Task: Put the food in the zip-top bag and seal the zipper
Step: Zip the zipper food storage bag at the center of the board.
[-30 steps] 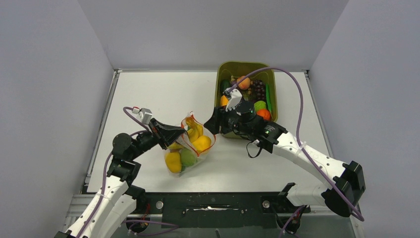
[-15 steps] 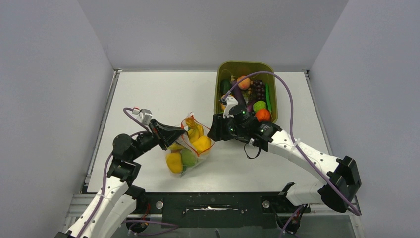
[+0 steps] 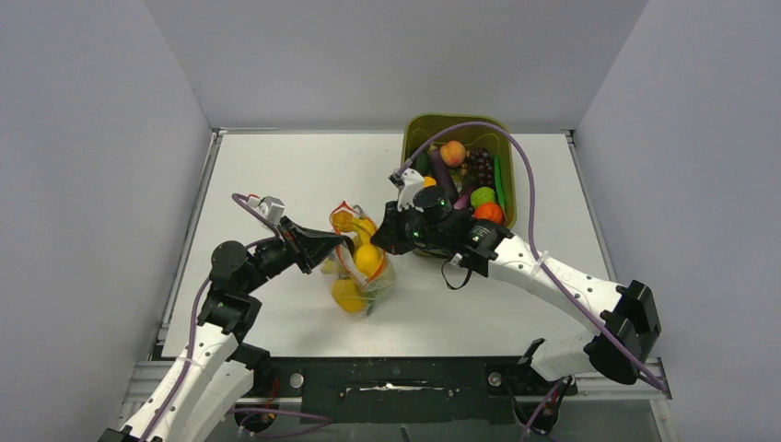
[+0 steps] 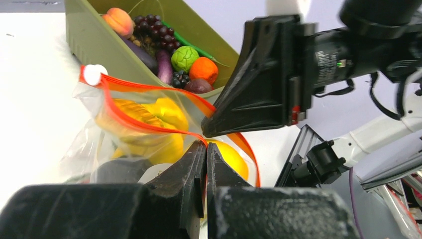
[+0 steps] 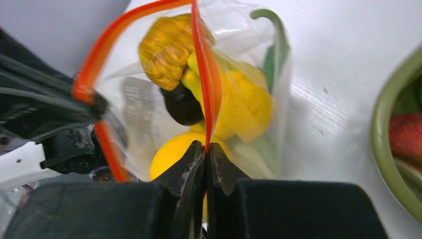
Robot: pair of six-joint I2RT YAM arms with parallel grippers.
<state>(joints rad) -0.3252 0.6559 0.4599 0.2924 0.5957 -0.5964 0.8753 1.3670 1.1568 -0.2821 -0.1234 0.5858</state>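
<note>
— Now, top view: where is the zip-top bag?
— Held upright over the table, near its middle, between the two arms and to the near left of the olive tub. Yellow food shows through the clear wall. The left gripper reaches the mouth from the left, the right gripper from the right. Whether the bag's base rests on the table cannot be told.
— Left wrist view: grip state?
— The left gripper is clenched on the zipper, pinching the red-orange strip partway along the left side of the mouth. Beyond the pinch the two strips gape apart and meet at a white round tab. The right gripper's tip touches the strip just above the pinch. Behind, the tub holds grapes and a peach.
— Right wrist view?
— The right gripper is clenched on the zipper; the strip rises straight from between its tips. To the left the strips part toward the left gripper. Inside the bag lie yellow pieces and a curved green pod against the far wall.
</note>
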